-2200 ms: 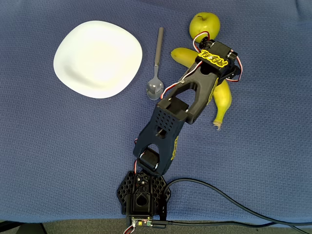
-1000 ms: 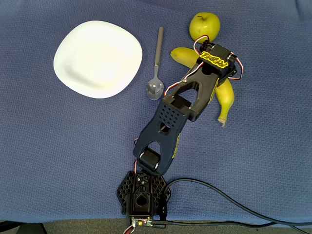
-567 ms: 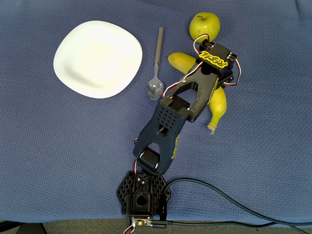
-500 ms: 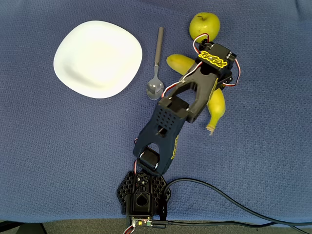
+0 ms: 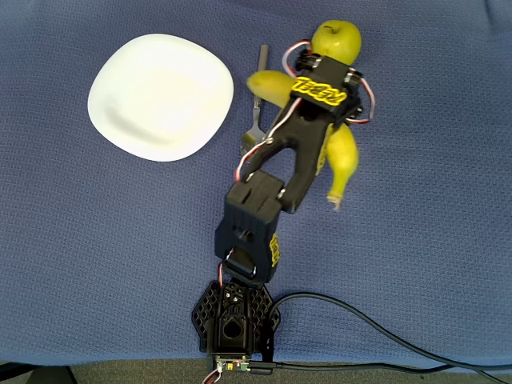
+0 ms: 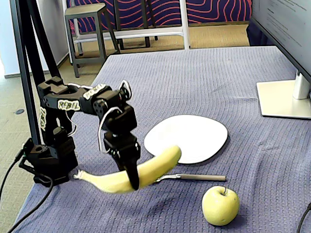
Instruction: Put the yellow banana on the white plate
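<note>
In the fixed view the nearest thing is the green-yellow apple [image 6: 220, 205], which rests on the blue cloth [image 6: 194, 87] at the front. Just behind it lies the spoon [image 6: 194, 177], with its handle toward the apple side. Above the spoon hangs the yellow banana [image 6: 133, 174], lifted clear of the cloth; it is a little tilted, the thick end higher and nearer to the white plate [image 6: 187, 137], the stem end lower, toward the arm's base. The gripper [image 6: 130, 170] comes down from above and its jaws are closed across the middle part of the banana, one dark finger [image 6: 132, 177] crossing the front of the fruit. I think the grip is near the middle so that the long fruit stays balanced and does not turn. In the overhead view the banana [image 5: 342, 156] shows on both sides of the gripper [image 5: 320, 100], close beside the apple [image 5: 336, 38], and the plate [image 5: 160, 96] is just to the left. So the lifting seems done, and the carrying over the spoon [image 5: 258, 88] to the plate is the part that remains
</note>
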Controlling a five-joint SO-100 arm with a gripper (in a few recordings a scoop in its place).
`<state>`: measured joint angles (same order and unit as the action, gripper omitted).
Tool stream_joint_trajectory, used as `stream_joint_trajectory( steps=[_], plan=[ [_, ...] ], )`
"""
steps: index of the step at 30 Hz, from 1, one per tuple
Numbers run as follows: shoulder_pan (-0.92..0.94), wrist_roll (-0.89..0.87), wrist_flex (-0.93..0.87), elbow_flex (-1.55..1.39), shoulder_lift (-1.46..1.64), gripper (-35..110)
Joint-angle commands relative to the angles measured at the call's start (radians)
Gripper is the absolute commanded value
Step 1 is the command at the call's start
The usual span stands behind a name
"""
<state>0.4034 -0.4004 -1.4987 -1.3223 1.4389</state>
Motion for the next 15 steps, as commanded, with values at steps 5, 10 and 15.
stream_joint_trajectory(
  steps=[5, 10, 15],
  plan=[
    [-0.124, 0.098, 0.115, -0.181, 0.365, 0],
    [-0.236, 0.118, 0.140, -0.262, 0.494, 0],
    [-0.345, 0.117, 0.229, -0.321, 0.577, 0]
  ],
)
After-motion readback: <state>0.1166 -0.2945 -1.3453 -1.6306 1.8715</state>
